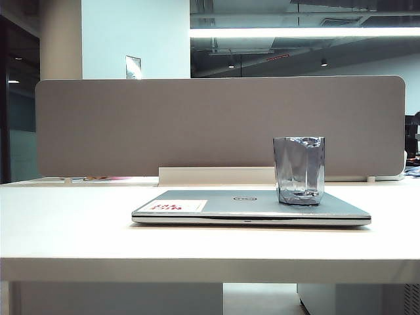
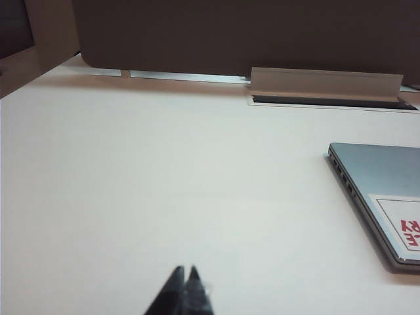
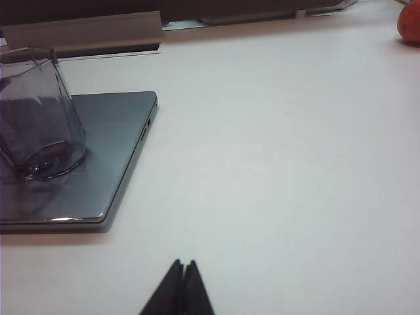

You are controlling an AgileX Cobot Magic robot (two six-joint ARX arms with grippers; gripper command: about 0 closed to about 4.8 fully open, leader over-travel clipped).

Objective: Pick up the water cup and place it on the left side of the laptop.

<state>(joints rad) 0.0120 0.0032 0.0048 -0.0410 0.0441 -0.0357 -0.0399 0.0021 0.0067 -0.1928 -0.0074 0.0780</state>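
Nothing started yet: the water cup point(image 1: 299, 170) stands on the closed laptop point(image 1: 249, 207), right of centre in the exterior view.

The left gripper point(image 2: 184, 279) and the right gripper point(image 3: 183, 270), both pressed together and empty, hang over bare table point(image 1: 65, 223); the lift and the placing to the laptop's left are undone.

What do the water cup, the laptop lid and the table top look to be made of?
Water cup: clear grey-tinted glass by its look, possibly hard plastic; faceted walls glint and the divider shows through.
Laptop: brushed silver-grey metal, or metal-look plastic; soft satin sheen.
Table: smooth matte white, likely laminate; no grain visible.
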